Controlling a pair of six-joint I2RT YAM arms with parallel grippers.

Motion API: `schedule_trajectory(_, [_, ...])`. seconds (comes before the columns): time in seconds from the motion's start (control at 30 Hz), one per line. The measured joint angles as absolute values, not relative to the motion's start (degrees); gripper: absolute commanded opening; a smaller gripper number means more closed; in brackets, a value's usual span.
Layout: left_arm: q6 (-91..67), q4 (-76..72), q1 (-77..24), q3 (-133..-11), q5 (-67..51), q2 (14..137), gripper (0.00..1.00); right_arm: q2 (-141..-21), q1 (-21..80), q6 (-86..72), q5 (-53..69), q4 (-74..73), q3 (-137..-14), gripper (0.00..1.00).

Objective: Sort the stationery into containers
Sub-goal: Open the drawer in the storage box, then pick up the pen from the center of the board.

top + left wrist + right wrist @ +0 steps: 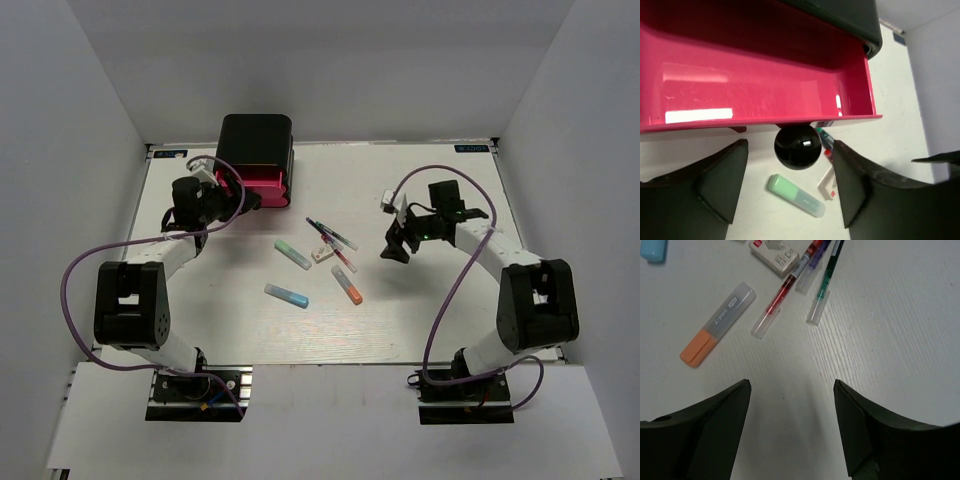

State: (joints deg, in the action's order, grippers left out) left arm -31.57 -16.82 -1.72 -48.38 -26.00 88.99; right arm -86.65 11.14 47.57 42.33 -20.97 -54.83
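The black cabinet [256,140] stands at the far left with one pink drawer [262,190] pulled out; its inside [765,90] holds nothing. My left gripper [245,200] is open, its fingers either side of the round black knob [797,146] without touching it. On the table lie a green-capped tube [293,254], a blue tube [287,295], an orange-ended marker [347,286], thin pens [331,237] and a small white block [321,254]. My right gripper [397,250] is open and empty above bare table, right of the pens [790,287] and the orange-ended marker [717,325].
White walls enclose the table on the left, far and right sides. Purple cables loop from both arms over the table's near corners.
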Motion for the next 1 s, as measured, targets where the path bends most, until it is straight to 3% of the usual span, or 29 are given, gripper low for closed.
schedule_trajectory(0.13, [-31.27, -16.32, -1.72, -47.55, -25.98, 88.29, 0.92, -90.24, 15.73, 44.84, 40.93, -19.7, -58.85, 0.68])
schedule_trajectory(0.57, [-26.79, -5.41, -1.65, -36.23, -23.11, 65.49, 0.95, -103.59, 37.87, 24.47, 25.26, -6.66, -66.74, 0.65])
schedule_trajectory(1.0, [-33.41, 8.29, -1.61, -23.99, -16.71, 38.17, 0.98, -117.93, 47.44, 14.24, 9.72, -2.42, -78.89, 0.66])
